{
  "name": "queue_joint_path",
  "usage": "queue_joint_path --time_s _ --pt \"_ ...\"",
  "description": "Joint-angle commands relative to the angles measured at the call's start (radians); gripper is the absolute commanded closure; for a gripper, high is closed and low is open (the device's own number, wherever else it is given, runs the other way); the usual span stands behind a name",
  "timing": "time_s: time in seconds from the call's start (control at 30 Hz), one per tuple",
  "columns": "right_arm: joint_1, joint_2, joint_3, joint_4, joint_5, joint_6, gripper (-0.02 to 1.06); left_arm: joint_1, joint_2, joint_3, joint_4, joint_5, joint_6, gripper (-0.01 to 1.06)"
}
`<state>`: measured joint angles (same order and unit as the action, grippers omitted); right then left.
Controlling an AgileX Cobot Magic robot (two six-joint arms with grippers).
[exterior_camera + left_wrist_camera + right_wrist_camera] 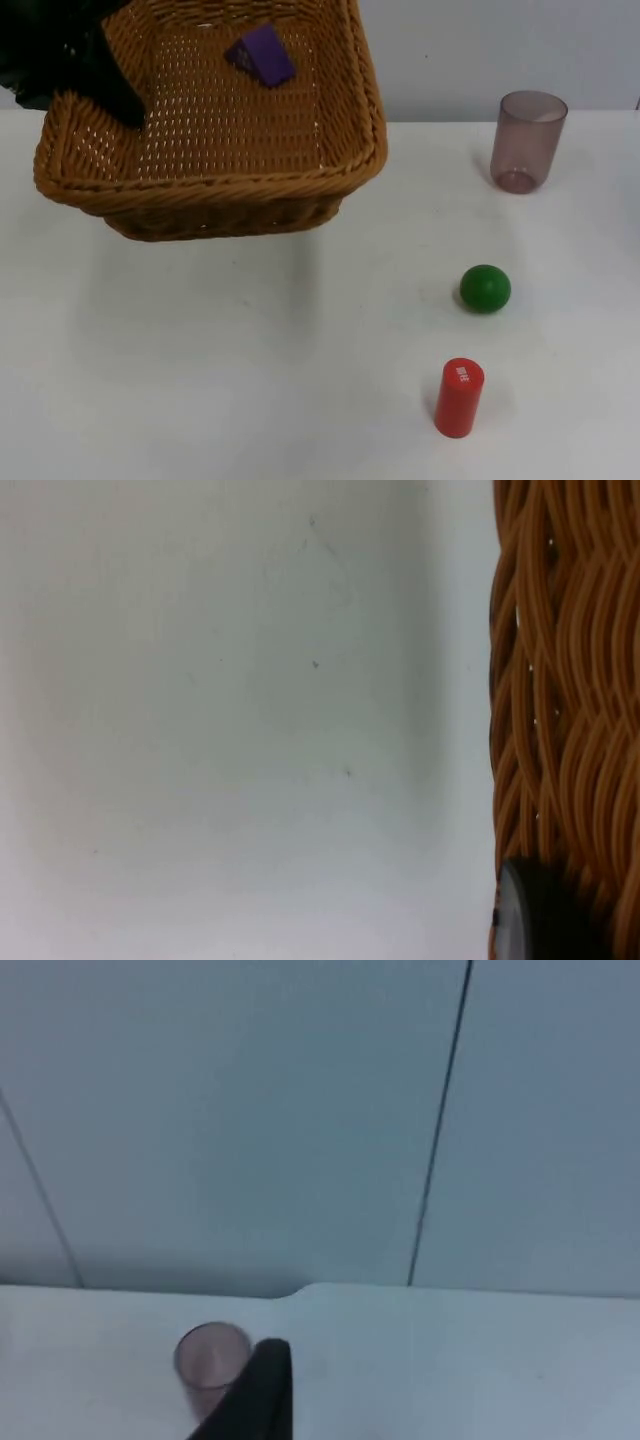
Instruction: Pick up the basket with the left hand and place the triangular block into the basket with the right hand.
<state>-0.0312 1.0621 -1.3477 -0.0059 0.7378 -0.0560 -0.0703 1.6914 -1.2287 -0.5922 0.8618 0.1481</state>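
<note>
A: Left gripper (pixel 120 100)?
B: Clamped on the wicker basket (pixel 215 190) rim, lifted clear of the white table (pixel 250 380).
A: Triangular block (pixel 262 54)?
B: Purple, lying inside the basket.
A: Right gripper (pixel 262 1400)?
B: Near the translucent cup (pixel 208 1360); open or closed, cannot tell.
A: Elsewhere?
B: Green ball (pixel 485 288), red cylinder (pixel 459 397).

Basket (pixel 210 190): far rim cut off by the top view's upper edge. Left end effector (pixel 120 100) at the basket's left rim, mostly out of frame; fingers nearly closed on the rim. Left wrist view: basket weave (pixel 560 680) cut at the edge, a dark fingertip (pixel 545 910) blurred against it. Purple block (pixel 262 54) lies inside the basket; its shape is hard to tell. Right wrist view: cup (pixel 208 1360) partly behind the right end effector's fingertip (pixel 262 1390); its base hidden.
</note>
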Motion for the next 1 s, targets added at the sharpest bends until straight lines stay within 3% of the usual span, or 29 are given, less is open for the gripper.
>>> queue_joint_path --time_s 0.0,0.17,0.33,0.97 --pt "-0.006 -0.073 0.096 0.067 -0.039 -0.014 0.0 0.001 -0.017 -0.002 -0.017 -0.03 0.005 1.05" --pt "-0.006 -0.112 0.145 0.079 -0.037 -0.019 0.0 -0.027 -0.007 -0.002 -0.017 -0.03 0.005 1.05" --pt "-0.006 -0.147 0.158 0.08 -0.005 -0.042 0.0 -0.108 0.086 -0.002 -0.019 -0.097 0.007 1.05" --pt "-0.006 -0.147 0.156 0.061 0.037 -0.042 0.0 -0.116 0.358 -0.002 -0.136 -0.199 0.207 1.05"
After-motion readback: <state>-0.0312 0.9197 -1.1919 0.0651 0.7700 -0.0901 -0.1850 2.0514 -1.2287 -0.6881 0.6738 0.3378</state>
